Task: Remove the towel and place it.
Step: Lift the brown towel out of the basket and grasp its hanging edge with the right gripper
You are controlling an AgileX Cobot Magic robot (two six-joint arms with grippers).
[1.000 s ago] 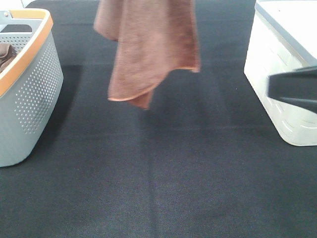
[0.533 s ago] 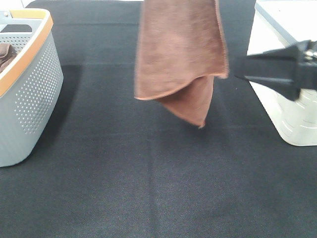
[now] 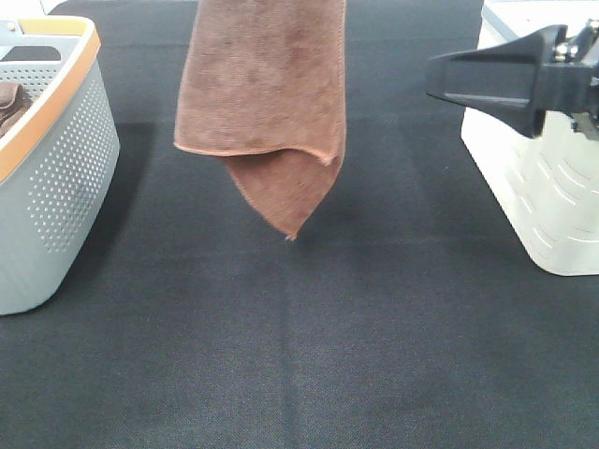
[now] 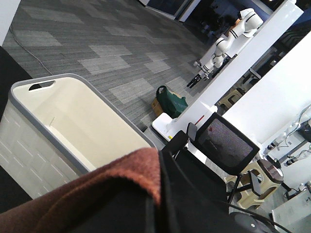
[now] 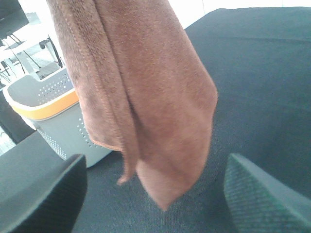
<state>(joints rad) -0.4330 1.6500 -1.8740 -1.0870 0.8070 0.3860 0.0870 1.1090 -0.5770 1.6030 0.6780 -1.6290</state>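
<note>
The reddish-brown towel (image 3: 262,94) hangs in the air above the black table, folded, with its lowest corner clear of the surface. Its top runs out of the exterior view. In the left wrist view the towel (image 4: 97,189) lies bunched against my left gripper (image 4: 165,204), which is shut on it. My right gripper (image 3: 432,79) is open and empty, held level to the right of the towel and pointing at it, with a gap between them. In the right wrist view the towel (image 5: 146,97) hangs just ahead of the spread fingers (image 5: 43,194).
A grey perforated basket with an orange rim (image 3: 56,178) stands at the left edge and holds a brown item (image 3: 9,103). A white bin (image 3: 543,196) stands at the right edge, behind my right gripper. The black table cloth (image 3: 299,355) spreads between them.
The towel swung right, then back left, and unfolded downward. My right gripper rose and moved left from the right edge toward the towel.
</note>
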